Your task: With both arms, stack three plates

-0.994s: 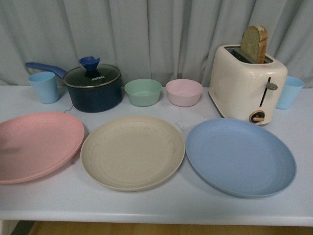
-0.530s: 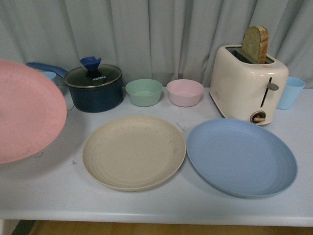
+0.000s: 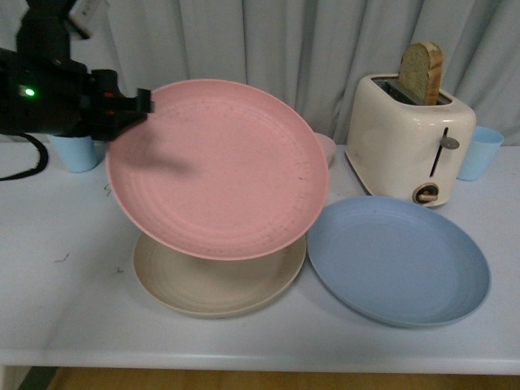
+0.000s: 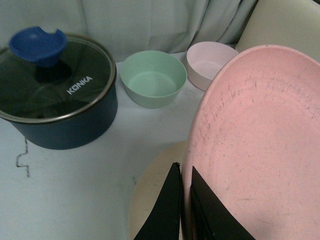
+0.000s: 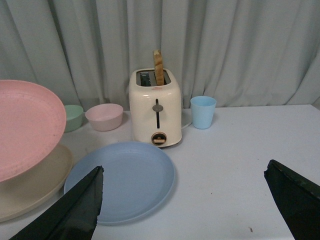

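Note:
My left gripper (image 3: 145, 101) is shut on the rim of the pink plate (image 3: 218, 166) and holds it tilted in the air above the beige plate (image 3: 213, 286), which lies flat on the table. In the left wrist view the fingers (image 4: 172, 200) pinch the pink plate's (image 4: 260, 135) edge, with the beige plate (image 4: 150, 200) below. The blue plate (image 3: 398, 260) lies flat to the right. My right gripper (image 5: 185, 200) is open and empty, above the table to the right of the blue plate (image 5: 120, 180); it does not show in the front view.
A cream toaster (image 3: 410, 138) with a bread slice stands at the back right, a light blue cup (image 3: 475, 153) beside it. Another blue cup (image 3: 77, 153) is at the back left. A dark lidded pot (image 4: 55, 95), a green bowl (image 4: 152, 79) and a pink bowl (image 4: 207, 62) stand behind the plates.
My left arm has lifted the pink plate off the table's left side and carried it right, over the beige plate. It now hides the pot and bowls in the front view.

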Tool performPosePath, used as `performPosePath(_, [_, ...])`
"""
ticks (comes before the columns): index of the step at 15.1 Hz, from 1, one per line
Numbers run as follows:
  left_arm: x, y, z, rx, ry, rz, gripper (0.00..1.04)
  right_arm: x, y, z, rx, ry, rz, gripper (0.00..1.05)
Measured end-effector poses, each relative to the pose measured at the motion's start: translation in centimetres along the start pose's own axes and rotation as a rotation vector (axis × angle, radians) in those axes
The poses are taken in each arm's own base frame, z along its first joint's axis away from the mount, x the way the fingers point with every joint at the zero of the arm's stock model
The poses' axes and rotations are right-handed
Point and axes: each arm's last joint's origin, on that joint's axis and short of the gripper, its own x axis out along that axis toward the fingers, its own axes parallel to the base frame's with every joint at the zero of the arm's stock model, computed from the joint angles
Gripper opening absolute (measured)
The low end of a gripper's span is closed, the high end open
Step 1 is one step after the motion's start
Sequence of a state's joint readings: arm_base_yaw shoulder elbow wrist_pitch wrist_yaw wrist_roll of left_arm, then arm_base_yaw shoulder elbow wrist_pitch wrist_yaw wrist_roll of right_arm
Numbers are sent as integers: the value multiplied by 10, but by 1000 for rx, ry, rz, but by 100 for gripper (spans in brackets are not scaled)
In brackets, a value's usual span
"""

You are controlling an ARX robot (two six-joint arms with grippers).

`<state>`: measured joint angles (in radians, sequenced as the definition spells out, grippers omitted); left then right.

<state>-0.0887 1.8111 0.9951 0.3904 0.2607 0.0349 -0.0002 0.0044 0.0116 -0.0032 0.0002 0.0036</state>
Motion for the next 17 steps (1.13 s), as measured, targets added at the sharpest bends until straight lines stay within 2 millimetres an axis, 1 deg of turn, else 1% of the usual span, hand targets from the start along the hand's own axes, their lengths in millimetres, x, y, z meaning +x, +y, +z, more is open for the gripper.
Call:
performPosePath(1, [9,-4,-4,-18,14,-3,3,0,0,0,0,0,0,98])
performPosePath(2, [15,-3,-7,-37,25,17,3,0,0,0,0,0,0,98])
performPosePath(4, [26,6,-14,-71,42,52,3,0,0,0,0,0,0,98])
performPosePath(5, [29,11,-21,-100,61,63,3,0,0,0,0,0,0,98])
performPosePath(9, [31,17,-33,-136,77,71,3,0,0,0,0,0,0,98])
performPosePath(14, [42,10,-60,-142,133,57,3,0,0,0,0,0,0,98])
performPosePath(17, [47,15,-72,-153,159,80,3,0,0,0,0,0,0,98])
